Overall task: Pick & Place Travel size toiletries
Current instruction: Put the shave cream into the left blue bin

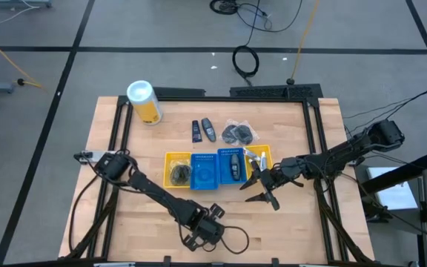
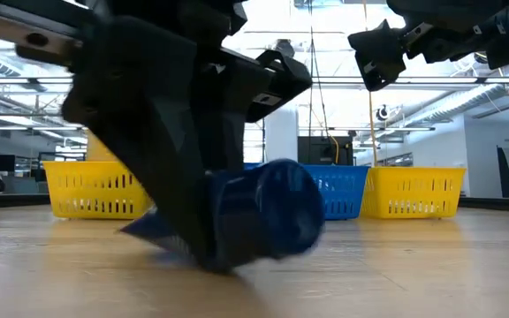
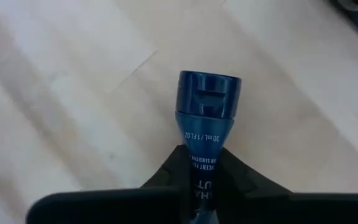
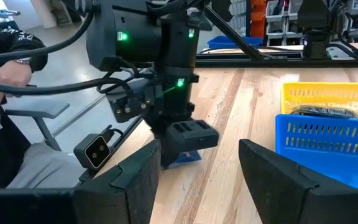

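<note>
Your left gripper [image 1: 199, 236] at 6 o'clock: clamped on blue tube [image 3: 207, 102] | right gripper [image 1: 262, 189]: apart | binning unfinished; toiletries [image 1: 203, 130] remain at 12

row of bins [image 1: 219, 169] mid-table, canister [image 1: 144, 101] behind left, left gripper [image 1: 205, 231] before bins, right gripper [image 1: 260, 190] beside them

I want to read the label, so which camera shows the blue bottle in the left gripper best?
The left wrist view: the blue bottle fills it, print legible. The low view shows its cap end; the right wrist view only a sliver; the high view hides it.
</note>
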{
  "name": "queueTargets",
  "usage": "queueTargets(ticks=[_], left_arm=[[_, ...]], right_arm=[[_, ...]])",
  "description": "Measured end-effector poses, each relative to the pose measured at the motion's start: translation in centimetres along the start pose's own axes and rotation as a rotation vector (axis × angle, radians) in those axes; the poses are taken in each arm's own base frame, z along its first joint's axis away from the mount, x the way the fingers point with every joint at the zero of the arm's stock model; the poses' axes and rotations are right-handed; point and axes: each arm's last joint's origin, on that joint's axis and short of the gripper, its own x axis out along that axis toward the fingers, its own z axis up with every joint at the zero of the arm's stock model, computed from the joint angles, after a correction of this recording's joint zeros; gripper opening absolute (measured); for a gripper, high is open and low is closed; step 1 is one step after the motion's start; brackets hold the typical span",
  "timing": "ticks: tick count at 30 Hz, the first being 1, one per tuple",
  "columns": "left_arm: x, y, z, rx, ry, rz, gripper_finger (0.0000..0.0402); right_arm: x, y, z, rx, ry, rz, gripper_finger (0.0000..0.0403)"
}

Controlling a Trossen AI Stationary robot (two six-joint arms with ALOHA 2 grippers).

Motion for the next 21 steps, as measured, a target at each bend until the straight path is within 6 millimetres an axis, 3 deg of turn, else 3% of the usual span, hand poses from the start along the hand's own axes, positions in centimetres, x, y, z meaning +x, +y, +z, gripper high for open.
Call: queueTargets(ticks=[4, 10, 21], left_arm=[[-1.4, 0.5, 0.0, -0.043, 0.003, 0.030, 0.0019], [-3.5, 1.1, -0.9, -0.117, 0.098, 0.116, 0.0036], [-10.8, 3.2, -1.7, -0.242, 0.088, 0.311, 0.0019]], right_arm=[[0.0, 0.0, 0.0, 0.000, 0.005, 0.000, 0.0210], [0.0, 0.0, -0.3, 0.005, 0.035, -0.005, 0.0210], [0.0, -0.1, -0.4, -0.004, 0.046, -0.006, 0.0210]])
